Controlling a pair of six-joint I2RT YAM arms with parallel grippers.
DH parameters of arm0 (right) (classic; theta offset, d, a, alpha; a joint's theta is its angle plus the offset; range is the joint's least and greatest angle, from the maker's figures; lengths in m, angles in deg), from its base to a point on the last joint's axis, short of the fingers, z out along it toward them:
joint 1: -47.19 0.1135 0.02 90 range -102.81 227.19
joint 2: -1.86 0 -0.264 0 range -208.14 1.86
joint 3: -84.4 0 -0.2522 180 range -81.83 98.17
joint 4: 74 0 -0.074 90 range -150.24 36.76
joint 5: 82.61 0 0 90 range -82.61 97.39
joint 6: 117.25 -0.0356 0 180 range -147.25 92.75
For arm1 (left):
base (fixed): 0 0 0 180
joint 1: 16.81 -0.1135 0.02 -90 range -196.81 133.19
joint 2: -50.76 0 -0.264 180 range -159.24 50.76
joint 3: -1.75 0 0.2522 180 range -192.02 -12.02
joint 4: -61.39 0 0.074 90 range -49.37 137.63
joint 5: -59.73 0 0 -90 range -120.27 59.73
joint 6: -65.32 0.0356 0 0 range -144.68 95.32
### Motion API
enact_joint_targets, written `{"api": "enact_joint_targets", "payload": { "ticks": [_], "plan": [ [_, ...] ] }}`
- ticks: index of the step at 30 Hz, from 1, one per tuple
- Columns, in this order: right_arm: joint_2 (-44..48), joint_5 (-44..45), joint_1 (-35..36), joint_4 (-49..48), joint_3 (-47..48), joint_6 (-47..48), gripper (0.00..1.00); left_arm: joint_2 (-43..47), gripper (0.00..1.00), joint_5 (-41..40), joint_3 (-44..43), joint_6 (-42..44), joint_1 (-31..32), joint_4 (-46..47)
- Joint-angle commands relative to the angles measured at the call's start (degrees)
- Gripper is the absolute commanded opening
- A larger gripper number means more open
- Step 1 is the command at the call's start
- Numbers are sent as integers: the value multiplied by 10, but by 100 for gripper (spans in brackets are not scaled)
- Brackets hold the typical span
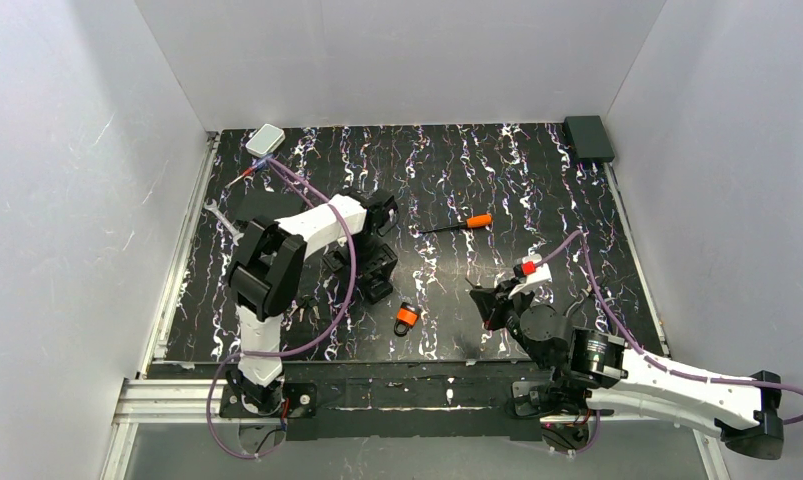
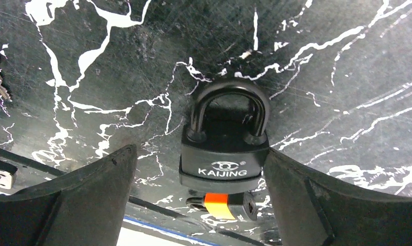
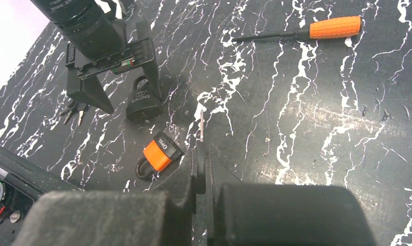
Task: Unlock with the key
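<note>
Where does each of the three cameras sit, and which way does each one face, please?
Top external: above and behind the bases, looking down on the table; the left arm and right arm show.
Left wrist: on the left arm, facing down at the black padlock between the fingers of the open left gripper.
Right wrist: low on the right arm, facing across the table past the key pinched in the right gripper.
Shared: the orange padlock shows in all three.

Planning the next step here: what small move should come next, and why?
Probably close the left gripper on the black padlock: it sits between the open fingers, ungripped, while the right gripper pinches the key.
</note>
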Motion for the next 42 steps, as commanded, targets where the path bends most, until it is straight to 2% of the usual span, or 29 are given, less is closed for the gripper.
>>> {"api": "enact_joint_targets", "payload": {
  "ticks": [1,5,8,9,11,12,13,16,18,23,26,29,31,35,42],
  "plan": [
    [8,19,2,3,-4,-4,1,-9,87,-33,-14,-12,5,-19],
    [10,18,2,5,-6,-7,1,-26,80,-37,-9,-22,5,-18],
    [11,17,2,6,-6,-8,1,-25,63,-44,6,-20,5,0],
    [11,17,2,7,-6,-8,1,-23,50,-47,11,-17,5,14],
    [12,17,2,6,-7,-7,1,-13,13,-58,20,5,5,38],
    [11,16,2,4,-7,-6,1,-5,3,-62,22,18,5,45],
    [10,14,2,1,-7,-4,1,4,0,-66,22,29,4,48],
    [8,2,2,-17,-9,5,1,29,0,-72,8,80,3,39],
    [3,-4,2,-37,-14,6,1,35,0,-87,-17,108,2,0],
    [-33,-28,2,-122,-29,7,1,0,0,-156,-137,183,-16,-183],
    [-72,-45,2,-164,-28,9,1,-27,0,-185,-192,249,-27,-257],
    [-113,-60,2,-202,-28,11,1,-54,0,-262,-241,279,-29,-338],
    [-133,-69,2,-219,-26,11,1,-77,0,-352,-261,270,-29,-393],
    [-156,-81,2,-225,-14,13,1,-84,0,-378,-247,287,-47,-395],
    [-150,-77,2,-209,-10,11,1,-117,0,-491,-225,293,-61,-396]
  ]
}}
